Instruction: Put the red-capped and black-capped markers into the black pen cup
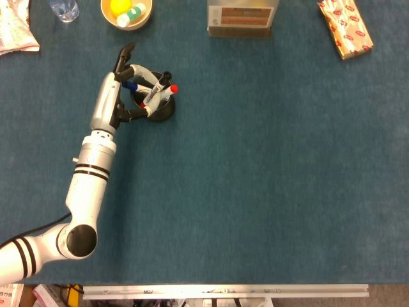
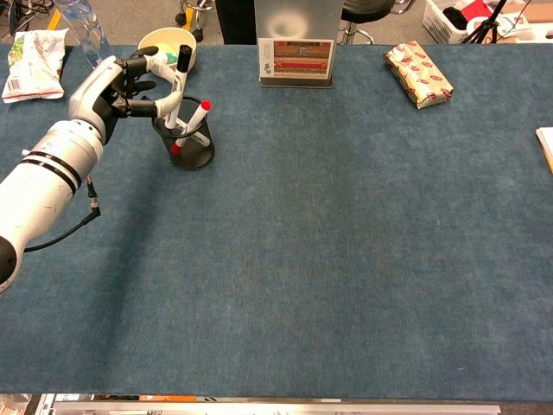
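Note:
The black mesh pen cup [image 2: 192,147] [image 1: 162,112] stands at the table's far left. A red-capped marker [image 2: 195,115] [image 1: 169,91] leans inside it, cap up, beside a blue-capped one [image 1: 131,84]. My left hand [image 2: 117,85] [image 1: 121,86] is just left of the cup and pinches the black-capped marker [image 2: 176,82] [image 1: 157,89] between thumb and fingers. That marker is nearly upright, cap up, with its lower end inside the cup's mouth. My right hand is in neither view.
A cream bowl [image 2: 155,39] holding small items sits just behind the cup. A water bottle [image 2: 79,26] and a snack bag [image 2: 34,54] lie at the far left corner. A sign stand [image 2: 295,52] and a wrapped packet [image 2: 418,73] are along the back edge.

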`<control>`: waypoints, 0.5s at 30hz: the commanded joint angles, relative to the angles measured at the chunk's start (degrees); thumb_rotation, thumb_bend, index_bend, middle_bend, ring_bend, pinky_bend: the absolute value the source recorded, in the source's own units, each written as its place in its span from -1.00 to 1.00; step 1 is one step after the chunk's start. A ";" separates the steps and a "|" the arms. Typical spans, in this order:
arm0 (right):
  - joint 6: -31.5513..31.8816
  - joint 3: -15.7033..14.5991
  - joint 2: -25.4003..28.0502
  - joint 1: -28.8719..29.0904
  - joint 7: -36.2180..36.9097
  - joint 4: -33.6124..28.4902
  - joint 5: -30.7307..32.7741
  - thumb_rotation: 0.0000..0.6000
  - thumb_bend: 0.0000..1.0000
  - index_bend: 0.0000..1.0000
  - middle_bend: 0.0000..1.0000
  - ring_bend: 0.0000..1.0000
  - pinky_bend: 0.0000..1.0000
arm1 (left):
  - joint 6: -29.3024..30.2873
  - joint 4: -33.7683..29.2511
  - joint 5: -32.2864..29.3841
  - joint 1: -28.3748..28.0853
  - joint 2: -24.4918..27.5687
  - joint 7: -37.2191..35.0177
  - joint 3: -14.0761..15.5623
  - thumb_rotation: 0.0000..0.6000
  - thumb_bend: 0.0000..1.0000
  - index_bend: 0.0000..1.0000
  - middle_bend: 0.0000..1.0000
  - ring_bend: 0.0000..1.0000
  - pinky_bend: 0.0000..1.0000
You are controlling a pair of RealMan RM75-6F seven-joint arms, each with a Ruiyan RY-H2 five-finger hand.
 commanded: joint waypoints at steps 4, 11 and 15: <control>-0.15 -0.01 0.07 0.01 -0.04 -0.07 0.12 1.00 -1.00 -0.52 -0.47 -0.66 -0.18 | -0.59 2.32 1.72 0.55 -1.21 -3.83 0.78 1.00 -0.32 0.40 -0.97 -1.00 -0.83; -0.20 0.00 0.19 -0.01 -0.13 -0.25 0.23 1.00 -1.00 -0.52 -0.47 -0.66 -0.18 | -0.96 3.48 2.69 0.44 -1.87 -5.05 1.26 1.00 -0.32 0.38 -0.97 -1.00 -0.83; -0.23 0.01 0.22 -0.02 -0.09 -0.28 0.29 1.00 -1.00 -0.52 -0.47 -0.66 -0.18 | -1.57 3.36 2.65 0.42 -1.61 -5.12 1.55 1.00 -0.32 0.17 -0.99 -1.00 -0.83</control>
